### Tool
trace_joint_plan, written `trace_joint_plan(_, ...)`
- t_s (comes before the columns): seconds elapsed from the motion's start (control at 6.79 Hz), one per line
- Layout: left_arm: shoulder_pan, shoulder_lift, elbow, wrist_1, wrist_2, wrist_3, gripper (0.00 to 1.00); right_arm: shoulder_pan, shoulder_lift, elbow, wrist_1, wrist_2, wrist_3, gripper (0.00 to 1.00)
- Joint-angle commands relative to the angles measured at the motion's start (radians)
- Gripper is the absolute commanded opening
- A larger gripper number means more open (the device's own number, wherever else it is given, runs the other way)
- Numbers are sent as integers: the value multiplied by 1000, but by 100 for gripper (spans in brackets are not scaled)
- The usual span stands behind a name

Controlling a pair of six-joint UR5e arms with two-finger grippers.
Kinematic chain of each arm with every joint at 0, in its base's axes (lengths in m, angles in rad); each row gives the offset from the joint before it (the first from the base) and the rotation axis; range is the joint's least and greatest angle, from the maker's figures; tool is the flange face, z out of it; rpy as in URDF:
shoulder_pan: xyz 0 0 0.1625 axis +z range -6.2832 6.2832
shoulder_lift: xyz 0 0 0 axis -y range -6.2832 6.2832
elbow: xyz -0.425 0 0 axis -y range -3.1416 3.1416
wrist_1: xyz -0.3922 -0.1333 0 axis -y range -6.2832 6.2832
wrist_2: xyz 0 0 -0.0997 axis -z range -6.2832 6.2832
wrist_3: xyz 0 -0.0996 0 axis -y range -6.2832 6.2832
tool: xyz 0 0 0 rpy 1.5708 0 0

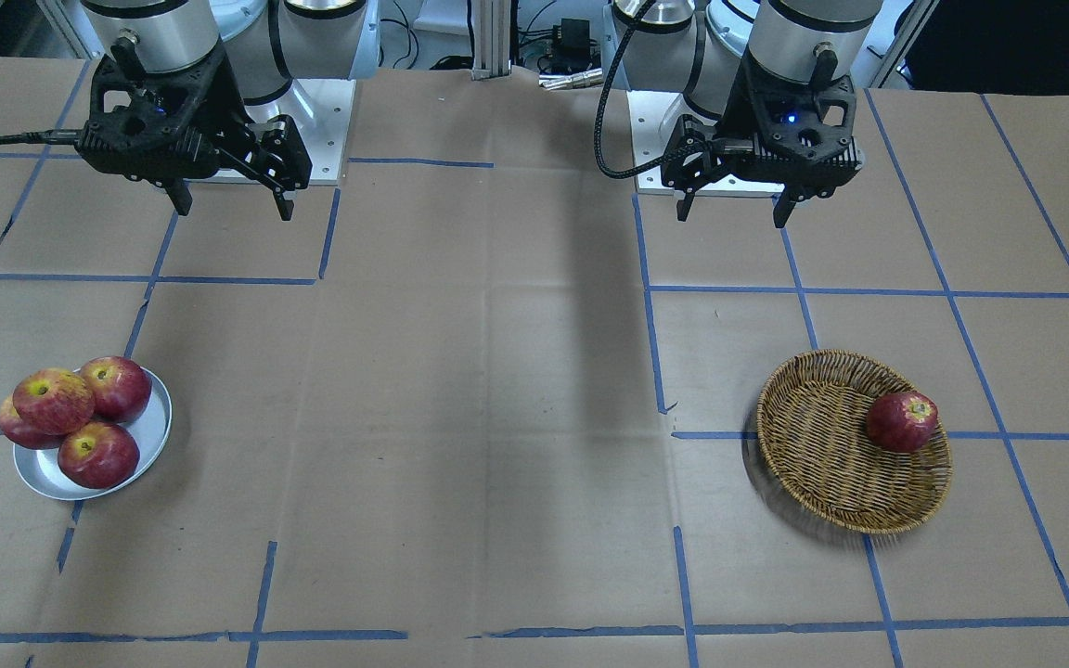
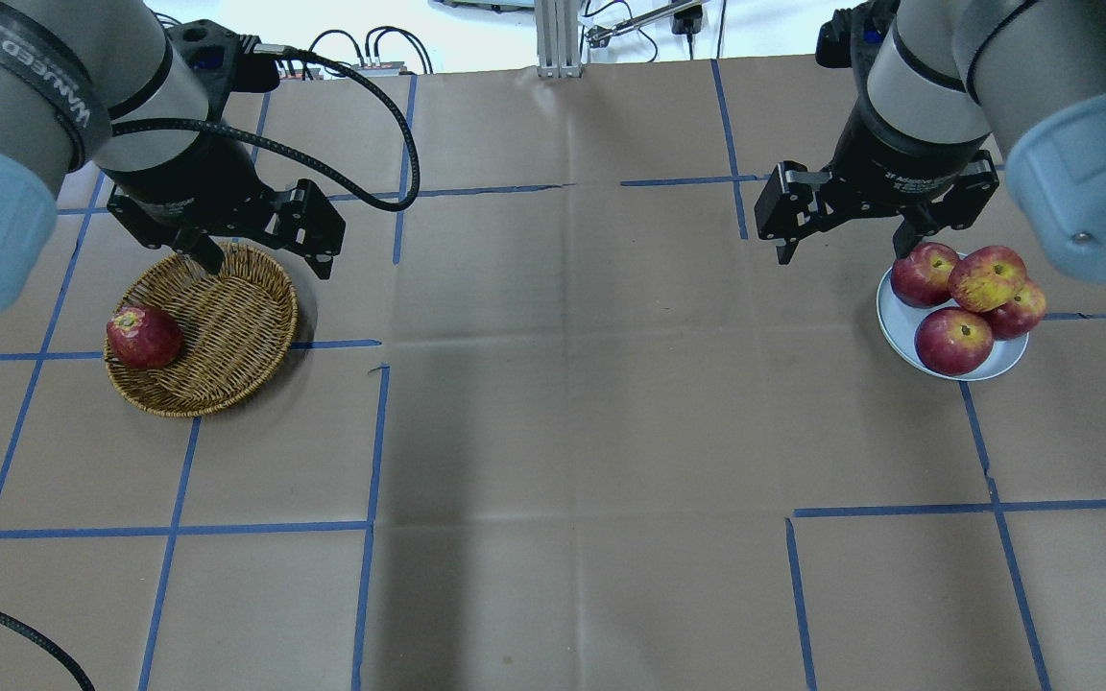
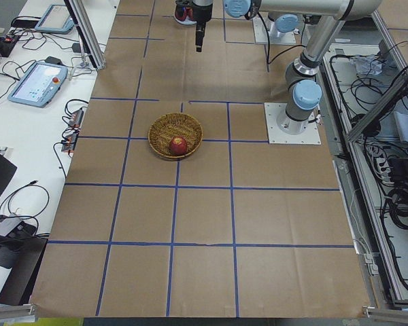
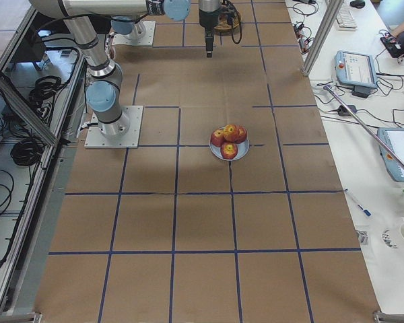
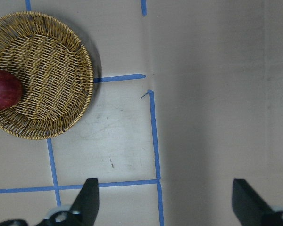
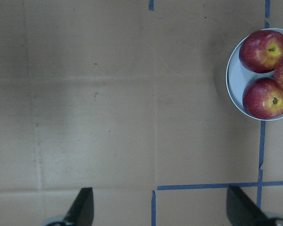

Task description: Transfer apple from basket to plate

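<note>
The lighter pinkish-red apple (image 1: 53, 401) with yellow streaks lies on top of three darker red apples on the silver plate (image 1: 154, 431); it also shows in the overhead view (image 2: 987, 278). The wicker basket (image 1: 822, 455) holds one dark red apple (image 1: 903, 422), at its rim on the side away from the table's middle (image 2: 143, 337). My left gripper (image 2: 269, 269) is open and empty, high above the table, inward of the basket and nearer the robot. My right gripper (image 2: 842, 256) is open and empty, high and just inward of the plate (image 2: 889, 312).
Brown paper with blue tape lines covers the table (image 2: 572, 403). A black cable (image 2: 342, 182) loops from the left wrist. The arm bases (image 1: 312, 121) stand at the table's robot side. Tablets and cables lie on side benches (image 3: 34, 81).
</note>
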Motion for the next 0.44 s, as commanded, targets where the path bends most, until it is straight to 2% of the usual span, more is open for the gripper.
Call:
trace_joint_plan(0.0, 0, -3, 2, 0, -2, -2, 99, 3, 3, 0, -5, -7, -1, 100)
trace_joint_plan(0.29, 0, -2, 2, 0, -2, 0, 99, 3, 3, 3, -8, -7, -1, 100)
